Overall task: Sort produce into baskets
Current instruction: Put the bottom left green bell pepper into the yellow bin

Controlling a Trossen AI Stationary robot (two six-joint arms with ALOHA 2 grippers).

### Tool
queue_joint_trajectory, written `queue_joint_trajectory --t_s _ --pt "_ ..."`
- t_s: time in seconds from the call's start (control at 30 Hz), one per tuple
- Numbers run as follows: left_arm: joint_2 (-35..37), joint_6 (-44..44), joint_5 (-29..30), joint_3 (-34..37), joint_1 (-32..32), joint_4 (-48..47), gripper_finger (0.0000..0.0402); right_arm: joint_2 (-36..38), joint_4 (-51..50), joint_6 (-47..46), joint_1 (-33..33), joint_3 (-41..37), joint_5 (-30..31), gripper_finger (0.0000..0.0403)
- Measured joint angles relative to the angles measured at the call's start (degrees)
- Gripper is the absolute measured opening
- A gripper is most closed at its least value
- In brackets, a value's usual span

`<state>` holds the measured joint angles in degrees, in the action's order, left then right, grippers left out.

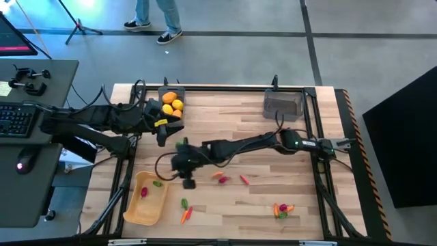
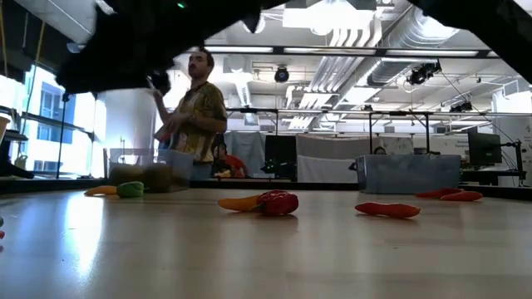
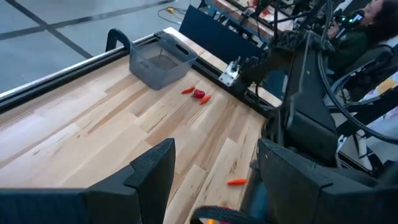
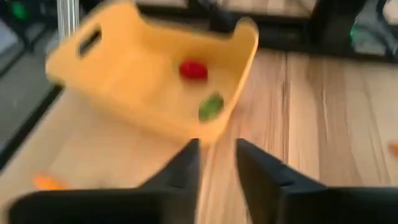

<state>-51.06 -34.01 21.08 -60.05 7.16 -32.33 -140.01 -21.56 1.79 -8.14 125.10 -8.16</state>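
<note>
Yellow tray [image 1: 146, 202] at seven o'clock holds two pieces; right gripper [image 4: 216, 163], fingers narrow and empty, hovers beside it, seemingly between picks; left gripper [image 3: 211, 180], fingers wide, waits by the fruit bin [image 1: 171, 102].

Even indoor light, soft shadows, blur in the right wrist view.

Lit from ceiling fixtures seen in the low view, with window glare at its left edge and arms reduced to black silhouette overhead. Smeared by blur: yellow tray [image 4: 155, 81] and its contents. Sharp in the high view, with faint shadows on the table [image 1: 232, 205]. Foreground fingers soft in the left wrist view.
</note>
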Motion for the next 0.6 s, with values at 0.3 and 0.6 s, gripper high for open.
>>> queue_joint_trajectory --t_s 0.3,0.6 --pt "1.7 1.7 0.6 0.0 0.0 -0.1 0.0213 19.9 3.2 -2.2 0.1 -33.7 -1.9 0.0003" --pt "-3.3 -0.4 -10.2 0.0 0.4 -4.9 0.0213 47.5 23.5 -29.5 -4.9 -72.4 12.5 0.0001"
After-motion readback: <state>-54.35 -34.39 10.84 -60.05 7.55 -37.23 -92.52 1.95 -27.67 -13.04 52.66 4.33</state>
